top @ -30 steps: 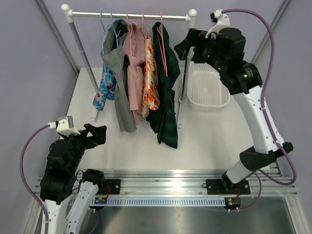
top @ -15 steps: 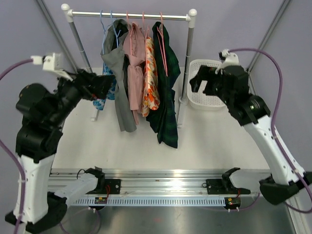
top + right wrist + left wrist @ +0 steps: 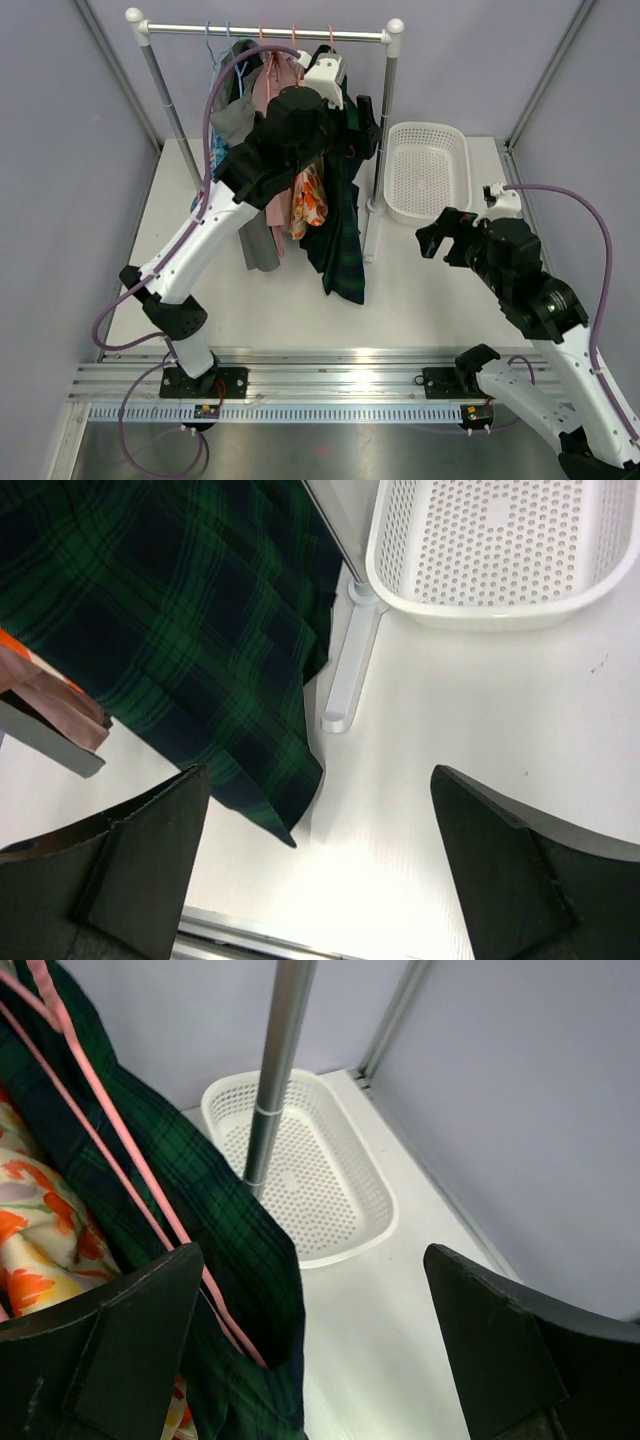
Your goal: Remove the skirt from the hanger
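Note:
The dark green plaid skirt (image 3: pixel 340 230) hangs on a pink hanger (image 3: pixel 331 38) at the right end of the rack's rail (image 3: pixel 200 30). My left gripper (image 3: pixel 364 118) is open and empty, high up beside the skirt's top. In the left wrist view the skirt (image 3: pixel 225 1235) and its pink hanger (image 3: pixel 120 1160) lie by the left finger (image 3: pixel 120 1340), and the gripper (image 3: pixel 310 1265) holds nothing. My right gripper (image 3: pixel 432 240) is open and empty over the table, right of the skirt. Its wrist view shows the gripper (image 3: pixel 320 780) open below the skirt's hem (image 3: pixel 200 650).
Grey, pink, orange-floral (image 3: pixel 310 185) and blue-floral garments hang left of the skirt. A white perforated basket (image 3: pixel 392 180) stands right of the rack's post (image 3: pixel 384 120), and it shows in both wrist views (image 3: pixel 350 1250) (image 3: pixel 480 615). The rack's foot (image 3: pixel 345 680) rests by the hem.
My left arm swung from the left side up and across to the skirt at the rail's right end. My right arm drew back from the rack to the near right.

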Controlling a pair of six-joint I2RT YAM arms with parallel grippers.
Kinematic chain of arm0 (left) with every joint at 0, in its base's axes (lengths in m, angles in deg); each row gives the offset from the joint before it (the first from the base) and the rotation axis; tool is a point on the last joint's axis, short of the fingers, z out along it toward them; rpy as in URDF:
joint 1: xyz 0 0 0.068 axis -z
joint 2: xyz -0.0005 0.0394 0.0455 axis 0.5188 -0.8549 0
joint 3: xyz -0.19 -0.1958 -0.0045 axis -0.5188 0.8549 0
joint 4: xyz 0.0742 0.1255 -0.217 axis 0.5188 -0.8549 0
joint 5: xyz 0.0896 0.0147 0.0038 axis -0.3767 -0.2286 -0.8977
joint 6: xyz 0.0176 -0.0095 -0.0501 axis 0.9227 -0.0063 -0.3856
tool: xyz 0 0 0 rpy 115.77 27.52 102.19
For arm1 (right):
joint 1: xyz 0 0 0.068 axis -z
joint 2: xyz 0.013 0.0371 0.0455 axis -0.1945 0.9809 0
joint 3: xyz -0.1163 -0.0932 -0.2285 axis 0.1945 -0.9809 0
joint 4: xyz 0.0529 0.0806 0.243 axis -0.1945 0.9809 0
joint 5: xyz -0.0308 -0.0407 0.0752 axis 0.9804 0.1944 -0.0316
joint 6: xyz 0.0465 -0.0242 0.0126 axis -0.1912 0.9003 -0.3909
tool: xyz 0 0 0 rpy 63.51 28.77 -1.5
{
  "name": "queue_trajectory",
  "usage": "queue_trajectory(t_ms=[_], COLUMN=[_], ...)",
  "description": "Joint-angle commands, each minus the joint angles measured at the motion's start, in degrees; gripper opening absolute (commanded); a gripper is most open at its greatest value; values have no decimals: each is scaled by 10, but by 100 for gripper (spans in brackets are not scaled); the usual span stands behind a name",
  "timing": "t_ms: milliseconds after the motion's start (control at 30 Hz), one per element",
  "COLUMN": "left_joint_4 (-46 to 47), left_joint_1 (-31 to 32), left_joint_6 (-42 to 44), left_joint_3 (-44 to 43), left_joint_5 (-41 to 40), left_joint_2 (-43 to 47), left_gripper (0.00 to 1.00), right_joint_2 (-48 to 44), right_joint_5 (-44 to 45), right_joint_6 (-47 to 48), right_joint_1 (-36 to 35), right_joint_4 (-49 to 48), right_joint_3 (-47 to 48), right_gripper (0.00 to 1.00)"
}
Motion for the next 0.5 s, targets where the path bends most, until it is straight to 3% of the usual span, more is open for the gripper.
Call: queue_trajectory(t_ms=[0,133,467], left_joint_4=[28,64,91], left_joint_1=[2,4,3], left_joint_6=[6,3,38], left_joint_3=[-24,20,1], left_joint_5=[-100,-185,-195], left_joint_2=[10,16,-55], left_gripper=[96,95,95], right_joint_2=[-43,-54,-49], right_joint_5=[11,10,-8], right_joint_6=[-21,-15,-14], right_joint_1=[-1,-1,-1], right_joint_4=[19,47,51], right_joint_3=[-8,-3,-17], right_gripper=[99,100,99])
